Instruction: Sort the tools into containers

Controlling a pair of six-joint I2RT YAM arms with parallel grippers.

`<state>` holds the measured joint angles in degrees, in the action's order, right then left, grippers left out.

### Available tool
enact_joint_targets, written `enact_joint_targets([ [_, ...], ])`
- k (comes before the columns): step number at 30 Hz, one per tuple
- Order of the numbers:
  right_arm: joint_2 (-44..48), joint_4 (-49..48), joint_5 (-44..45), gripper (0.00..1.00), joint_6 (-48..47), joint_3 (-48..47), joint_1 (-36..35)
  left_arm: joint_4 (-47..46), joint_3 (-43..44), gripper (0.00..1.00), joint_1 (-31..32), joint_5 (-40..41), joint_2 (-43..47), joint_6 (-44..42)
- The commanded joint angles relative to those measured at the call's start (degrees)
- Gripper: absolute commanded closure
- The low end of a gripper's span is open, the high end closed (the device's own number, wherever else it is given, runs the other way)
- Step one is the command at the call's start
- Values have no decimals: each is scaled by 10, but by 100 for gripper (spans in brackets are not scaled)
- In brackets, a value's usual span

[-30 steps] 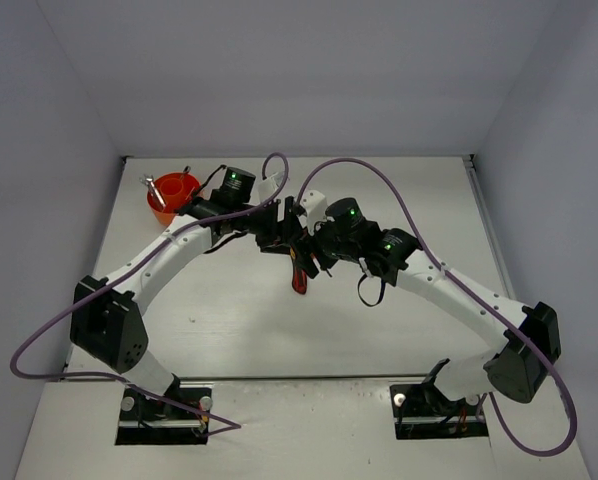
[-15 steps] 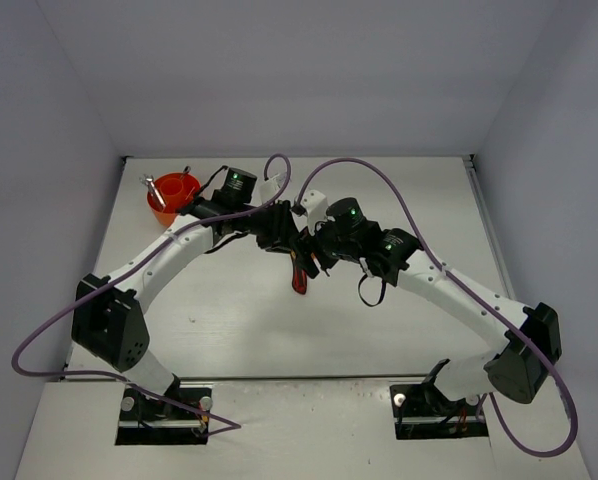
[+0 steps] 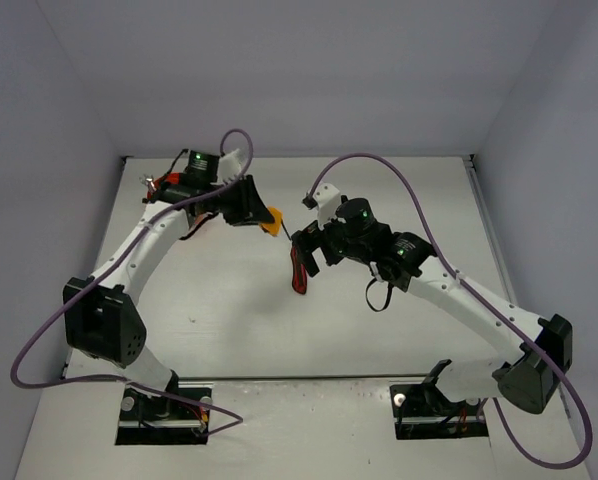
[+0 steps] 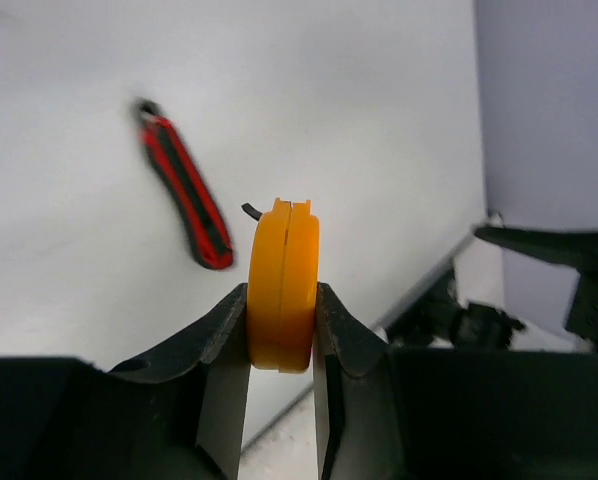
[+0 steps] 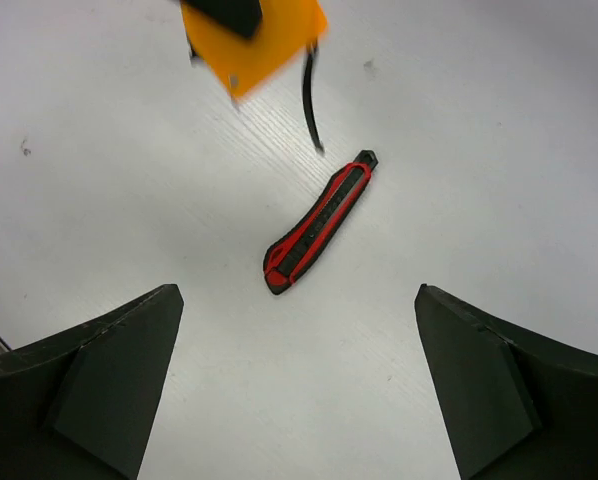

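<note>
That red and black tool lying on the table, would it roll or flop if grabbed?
The red-black tool looks like a rigid moulded bar, so probably no flopping. It lies flat on the smooth white table, so a nudge would likely slide or spin it, not roll it. Its low profile may make gripping fiddly.

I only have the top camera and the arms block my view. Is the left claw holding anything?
Observer: Yes, the left claw is shut on the orange tape measure, pinching its flat sides.
Operator: And the right claw?
Observer: The right claw is open and empty, above the red-black tool.
Operator: Is that tool free?
Observer: It lies flat on the white table with nothing touching it.
</note>
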<state>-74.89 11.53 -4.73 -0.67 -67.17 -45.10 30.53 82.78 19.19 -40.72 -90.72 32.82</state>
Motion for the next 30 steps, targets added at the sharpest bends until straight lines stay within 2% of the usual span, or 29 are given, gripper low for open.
enact_joint_targets([
  [1, 39, -31, 53, 0, 28, 18, -5, 10, 78, 100, -66, 141, 36, -71],
  [6, 61, -30, 83, 0, 46, 42, -3, -3, 145, 100, -97, 353, 12, -130],
  [10, 70, -30, 91, 0, 61, 57, -2, -89, 160, 100, -133, 432, -23, -154],
  [16, 80, -30, 110, 0, 68, 70, -3, -56, 266, 100, -173, 431, -127, -156],
  [21, 72, -30, 120, 0, 71, 75, -2, -29, 320, 100, -187, 412, -191, -147],
  [30, 51, -29, 121, 0, 69, 74, 2, -40, 302, 100, -189, 407, -233, -141],
])
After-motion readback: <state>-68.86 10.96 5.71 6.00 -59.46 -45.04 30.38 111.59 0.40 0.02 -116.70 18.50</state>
